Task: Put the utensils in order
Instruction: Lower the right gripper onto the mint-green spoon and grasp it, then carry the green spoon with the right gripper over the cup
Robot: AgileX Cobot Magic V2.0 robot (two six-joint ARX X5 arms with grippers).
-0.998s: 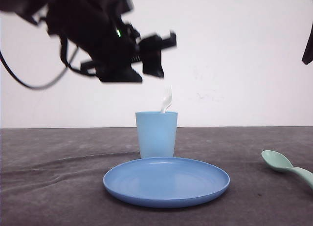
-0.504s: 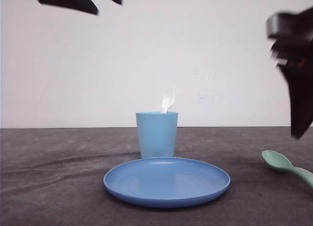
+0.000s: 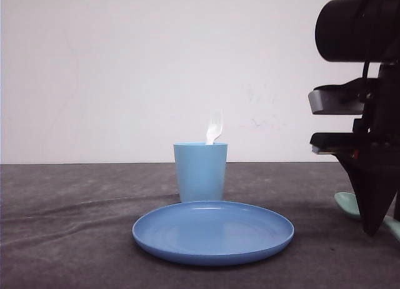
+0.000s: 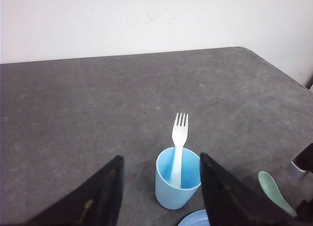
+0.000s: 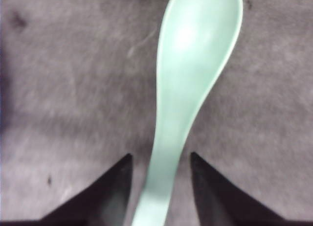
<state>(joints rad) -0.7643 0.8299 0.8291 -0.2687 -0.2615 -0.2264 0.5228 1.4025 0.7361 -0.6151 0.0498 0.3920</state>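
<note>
Gray tabletop bears spoon, handle running between right claw fingers.

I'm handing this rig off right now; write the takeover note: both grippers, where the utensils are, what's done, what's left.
Left gripper: open, empty, raised above the light blue cup.
Right gripper: open, low over the table, jaws on either side of the mint-green spoon handle, not closed on it.
White fork: standing in the cup, tines up. Done.
Spoon: lying flat on the grey table, at the robot's right of the blue plate.
Left: close on the spoon handle, lift it, probably place it in the cup beside the fork.
</note>
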